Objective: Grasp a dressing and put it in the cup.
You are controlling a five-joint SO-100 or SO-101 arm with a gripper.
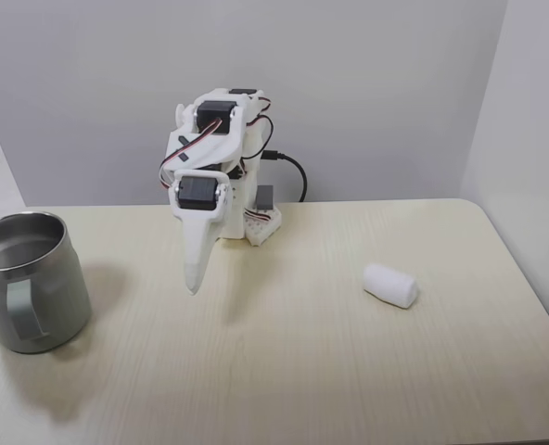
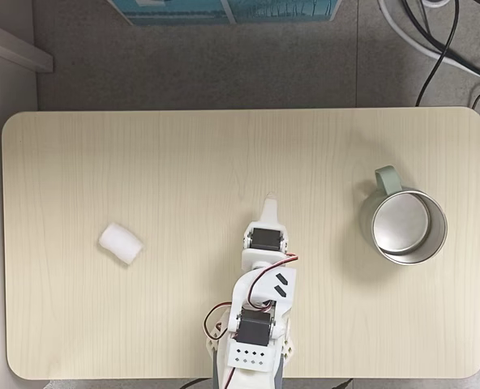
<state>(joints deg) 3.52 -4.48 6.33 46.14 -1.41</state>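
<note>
**Gauze roll and steel mug at opposite ends of the table, arm folded between them**

A small white soft roll of gauze-like dressing (image 1: 390, 285) lies on its side on the pale wood-grain table (image 1: 302, 371), toward the right in the front-facing fixed view and well apart from everything else. In the fixed view from above the same dressing (image 2: 121, 243) sits toward the left end of the table (image 2: 183, 146), angled slightly, with bare tabletop all round it.

The large brushed-steel grey mug with a strap handle (image 1: 29, 283) stands upright at the far left of the front-facing view, its handle turned toward the camera and its inside empty. From above, the mug (image 2: 404, 227) is near the right end, handle pointing to the upper left of that picture, and its round bottom is bare.

The white plastic robot arm is folded over its base at the middle of the table's far edge in the front-facing view. Its two-finger gripper (image 1: 194, 283) points down, the tip hanging just above the tabletop, between mug and dressing but nearer the middle. The fingers lie pressed together into a single tapering point with nothing between them. From above, the gripper (image 2: 269, 204) points away from the base toward the table's centre, likewise closed and empty.
</note>
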